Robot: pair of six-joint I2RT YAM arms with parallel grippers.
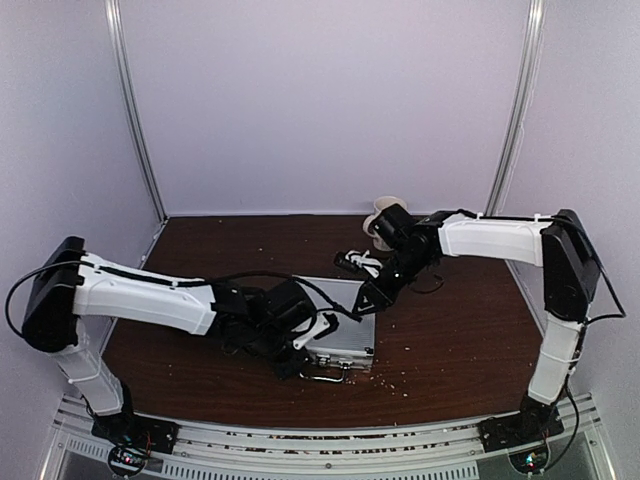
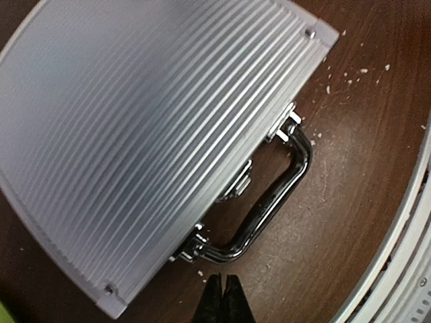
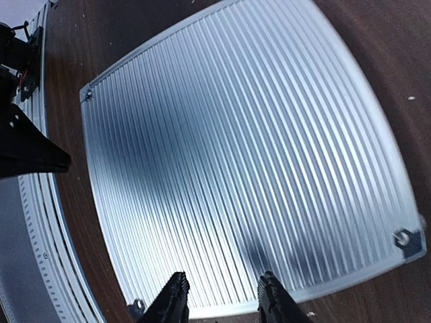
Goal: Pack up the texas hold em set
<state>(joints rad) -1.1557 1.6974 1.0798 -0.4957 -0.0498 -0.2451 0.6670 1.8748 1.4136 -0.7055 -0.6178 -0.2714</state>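
The texas hold em set shows as a ribbed silver briefcase (image 1: 345,335) lying flat on the brown table with its lid down; whatever is inside is hidden. Its chrome-and-black handle (image 2: 273,202) points toward the near edge. My left gripper (image 2: 224,282) is shut with nothing in it, just off the handle's left end and the hinge bracket, over bare table. My right gripper (image 3: 222,286) is open over the lid's (image 3: 242,155) right edge, its fingers apart and nothing between them. From above, the right gripper (image 1: 365,300) sits at the case's back right corner and the left gripper (image 1: 295,365) at its front.
A beige mug (image 1: 383,215) stands at the back behind my right arm. The metal rail (image 1: 330,440) runs along the near edge, close to the handle. Pale crumbs (image 2: 337,81) dot the table around the case.
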